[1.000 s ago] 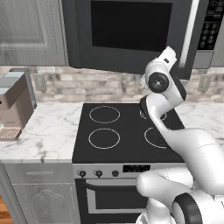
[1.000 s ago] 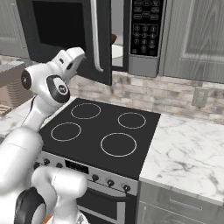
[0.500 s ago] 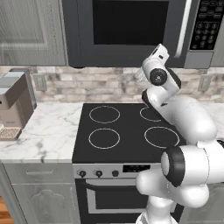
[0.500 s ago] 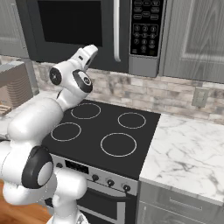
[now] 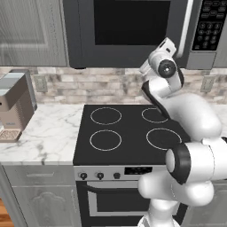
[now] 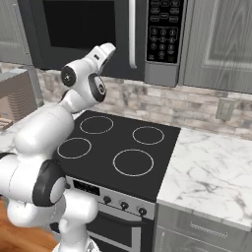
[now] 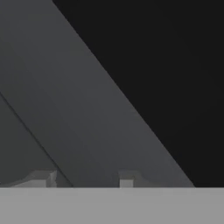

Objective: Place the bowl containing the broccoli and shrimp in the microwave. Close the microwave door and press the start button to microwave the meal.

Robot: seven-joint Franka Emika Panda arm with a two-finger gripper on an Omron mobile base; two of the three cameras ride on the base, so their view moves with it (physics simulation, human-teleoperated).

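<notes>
Because the microwave door (image 5: 128,31) now sits flush with the microwave (image 6: 162,44), the fingers (image 7: 85,180) (a clear gap between them, holding nothing) rest close against its grey frame; the keypad (image 6: 165,29) is probably next.

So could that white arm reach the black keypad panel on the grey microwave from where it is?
Probably yes: the fingers sit against the closed grey-framed door, and the black keypad panel lies just beyond the silver bar handle, with nothing between.
</notes>
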